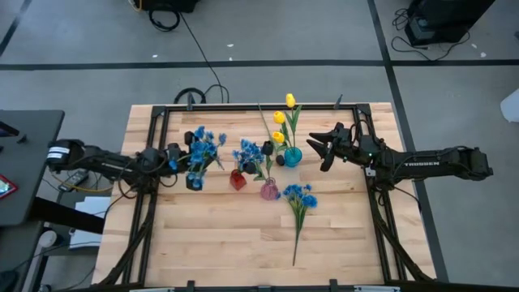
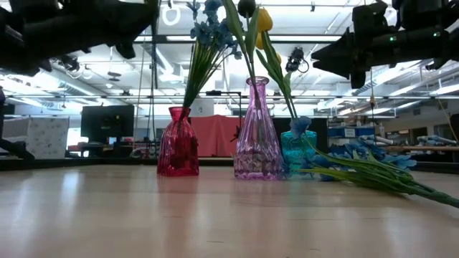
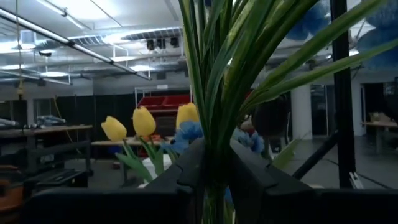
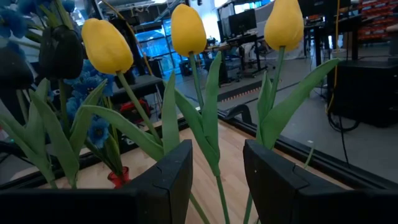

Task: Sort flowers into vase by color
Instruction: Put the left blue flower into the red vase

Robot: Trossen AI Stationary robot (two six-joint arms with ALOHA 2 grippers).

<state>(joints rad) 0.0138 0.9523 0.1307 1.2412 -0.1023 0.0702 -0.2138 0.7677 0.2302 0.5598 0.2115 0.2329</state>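
My left gripper (image 1: 191, 159) is over the table's left part, shut on a bunch of blue flowers (image 1: 204, 148). A red vase (image 1: 237, 180) holds another blue bunch (image 1: 250, 152). A pink vase (image 1: 269, 191) holds green stems with a dark bud (image 2: 246, 7). Three yellow tulips (image 4: 188, 28) stand in the teal vase (image 1: 292, 156). My right gripper (image 1: 319, 152) hangs open just right of that vase; the tulip stems (image 4: 214, 168) show beyond its gap. A further blue bunch (image 1: 298, 199) lies flat on the table, its stem toward the near edge. My left gripper pinches the blue bunch's green stems (image 3: 214, 134) between its two fingers (image 3: 183, 171). The stems rise out of the fingers and fan apart toward the blossoms (image 3: 323, 18). The bunch is lifted clear of the table.
The three vases stand close together in the middle of the table. A black frame (image 1: 166, 109) runs along the table's far and side edges. Bare wood (image 1: 211, 243) lies toward the near edge, left of the lying bunch.
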